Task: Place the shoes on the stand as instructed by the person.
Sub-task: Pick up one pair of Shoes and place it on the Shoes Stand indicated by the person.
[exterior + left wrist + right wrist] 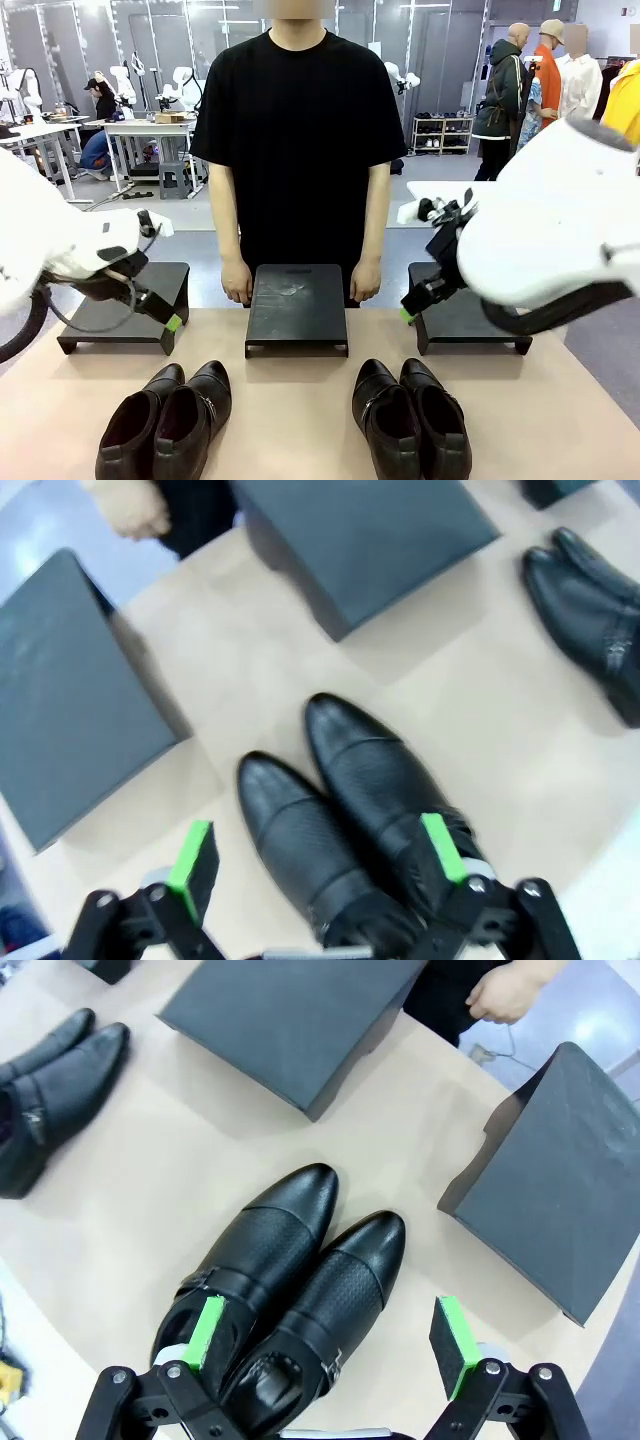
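Nothing placed: two pairs of glossy black leather shoes (165, 420) lie at the near edge of the beige table (290, 400), three black stands (297, 305) bare; left gripper (318, 850), right gripper (335, 1335) spread, empty

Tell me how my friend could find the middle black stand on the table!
Start at the tan table and the person in a black T-shirt standing behind it. The middle stand is the flat black one right in front of that person. Unlike the left stand and the right stand, it has a faint pale smudge on top.
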Robot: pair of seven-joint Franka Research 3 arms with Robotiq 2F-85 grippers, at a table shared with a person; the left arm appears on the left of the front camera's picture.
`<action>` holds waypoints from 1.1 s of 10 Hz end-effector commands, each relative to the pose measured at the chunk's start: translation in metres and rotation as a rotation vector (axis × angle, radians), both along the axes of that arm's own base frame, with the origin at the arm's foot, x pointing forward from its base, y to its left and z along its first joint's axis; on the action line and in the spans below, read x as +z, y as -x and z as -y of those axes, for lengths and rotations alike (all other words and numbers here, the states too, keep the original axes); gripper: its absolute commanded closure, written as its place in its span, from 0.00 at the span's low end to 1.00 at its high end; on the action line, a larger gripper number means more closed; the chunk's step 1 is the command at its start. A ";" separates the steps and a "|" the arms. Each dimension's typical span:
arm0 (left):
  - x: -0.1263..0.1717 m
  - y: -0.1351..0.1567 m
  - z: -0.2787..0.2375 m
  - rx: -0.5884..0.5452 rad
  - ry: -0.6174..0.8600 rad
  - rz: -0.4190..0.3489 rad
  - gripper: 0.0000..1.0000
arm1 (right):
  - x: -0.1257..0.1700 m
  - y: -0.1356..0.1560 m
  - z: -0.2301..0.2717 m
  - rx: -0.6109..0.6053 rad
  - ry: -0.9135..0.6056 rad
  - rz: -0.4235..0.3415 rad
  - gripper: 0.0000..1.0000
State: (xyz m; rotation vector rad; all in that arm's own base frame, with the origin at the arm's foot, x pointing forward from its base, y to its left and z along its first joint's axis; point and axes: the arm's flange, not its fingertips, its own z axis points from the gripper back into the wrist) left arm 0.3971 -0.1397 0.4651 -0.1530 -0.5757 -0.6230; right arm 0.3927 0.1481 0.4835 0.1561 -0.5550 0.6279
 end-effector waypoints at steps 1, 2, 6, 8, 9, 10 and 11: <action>0.027 0.006 -0.041 -0.070 0.178 -0.095 0.00 | 0.025 -0.003 0.044 0.038 -0.117 -0.053 0.00; 0.041 0.016 -0.068 -0.089 0.288 -0.113 0.00 | 0.040 0.001 0.073 0.087 -0.241 -0.134 0.00; 0.048 0.055 -0.215 -0.208 0.708 -0.198 0.00 | 0.042 0.033 0.218 0.190 -0.689 -0.251 0.00; 0.033 0.085 -0.277 -0.087 0.833 -0.136 0.00 | 0.025 0.060 0.283 0.067 -0.799 -0.232 0.00; 0.021 0.107 -0.317 0.020 0.891 -0.094 0.00 | 0.012 0.088 0.319 0.001 -0.874 -0.185 0.00; 0.011 0.131 -0.350 0.093 0.950 -0.047 0.00 | -0.001 0.111 0.347 -0.057 -0.937 -0.167 0.00; 0.003 0.150 -0.378 0.174 0.984 -0.019 0.00 | -0.015 0.130 0.367 -0.097 -0.984 -0.150 0.00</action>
